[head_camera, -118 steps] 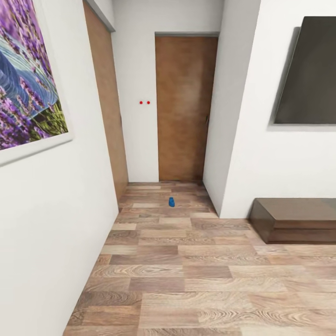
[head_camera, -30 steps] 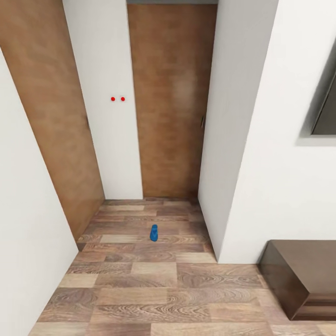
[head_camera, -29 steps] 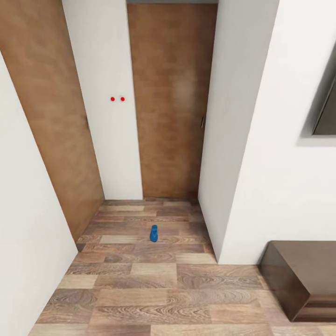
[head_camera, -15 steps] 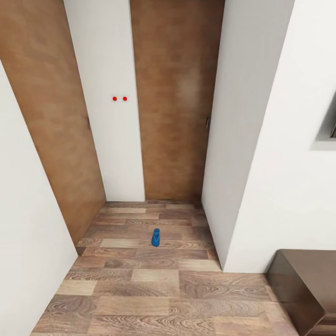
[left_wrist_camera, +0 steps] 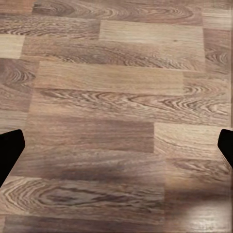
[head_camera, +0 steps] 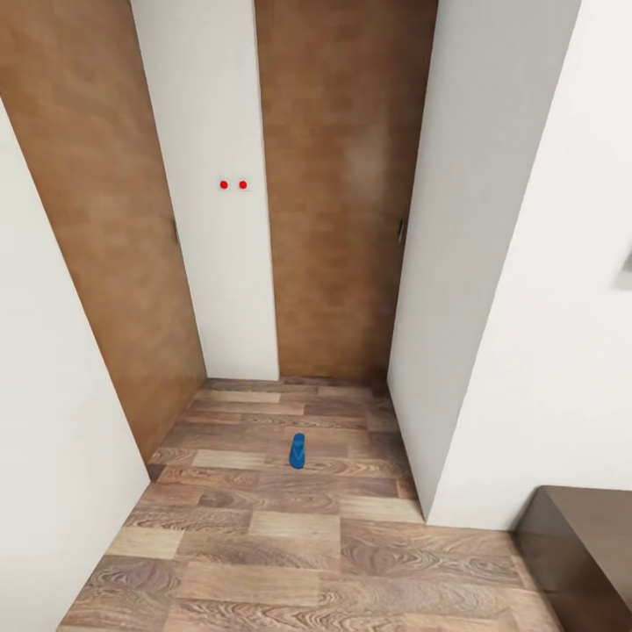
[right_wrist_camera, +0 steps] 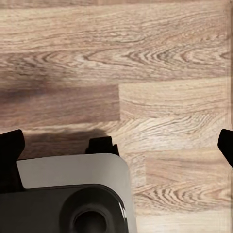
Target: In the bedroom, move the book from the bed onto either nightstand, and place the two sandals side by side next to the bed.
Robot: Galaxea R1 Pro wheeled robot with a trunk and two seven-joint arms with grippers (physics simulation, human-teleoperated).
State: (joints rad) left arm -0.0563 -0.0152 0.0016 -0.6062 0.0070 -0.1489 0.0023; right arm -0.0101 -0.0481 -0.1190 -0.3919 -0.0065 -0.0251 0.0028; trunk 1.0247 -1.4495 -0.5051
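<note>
- The sandal (head_camera: 298,450) lay flat on the wood floor (head_camera: 290,553) of a short hallway, well ahead of the robot and apart from both grippers, in front of the brown door (head_camera: 338,193) at the hallway's end.
- Its long axis ran nearly straight away from the robot, tilted only slightly, with the wider end toward the robot as far as the small blue shape allowed telling.
- It sat about midway between the hallway's side walls and close to the middle of the head view, so by my judgement neither arm was clearly nearer; either could take it once the base closed in.
- The left gripper (left_wrist_camera: 116,145) pointed down at bare planks, its two dark fingertips (left_wrist_camera: 10,145) at opposite edges of its wrist view, spread wide with nothing between them.
- The right gripper (right_wrist_camera: 116,145) was spread just as wide over the floor, holding nothing, above a grey and black part of the robot's body (right_wrist_camera: 73,194).
- The coming move, as I judge it, was a drive forward before any reach; only one sandal could be seen from here.
</note>
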